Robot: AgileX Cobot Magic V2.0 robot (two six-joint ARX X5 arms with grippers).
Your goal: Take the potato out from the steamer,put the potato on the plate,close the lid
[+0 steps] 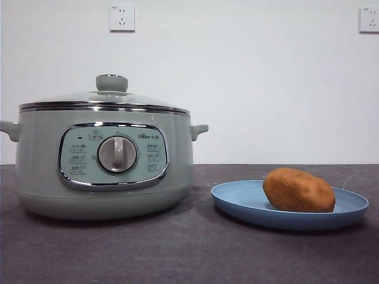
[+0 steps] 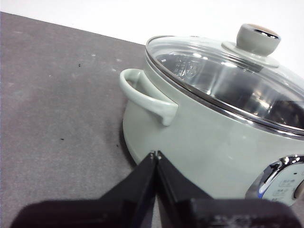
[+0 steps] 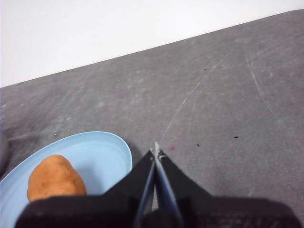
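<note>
- On the left of the front view I see the steamer (image 1: pixel 103 163) standing on the dark table (image 1: pixel 189 254), control panel facing me. The lid (image 1: pixel 103 99) sits level on its chrome rim, knob up, so I judge the pot closed.
- My left gripper (image 2: pixel 156 154) is clenched on nothing, its jaw tips pressed together. It hangs just beside the steamer's wall below a side handle (image 2: pixel 147 97), off the lid and knob. I read that as a parked pose, kept clear so nothing gets nudged.
- Through the glass in the left wrist view I see bare metal inside, no potato, as far as that angle shows.
- To the right, the plate (image 1: pixel 237 198) lies flat near the steamer but apart from it. The potato (image 1: pixel 298 190) rests on its side inside the rim, towards the plate's right half, stable and touching nothing else.
- My right gripper (image 3: pixel 156 152) is also clamped empty, hovering over bare table just beside the plate's edge, apart from the potato.
- I judge all three steps complete.
</note>
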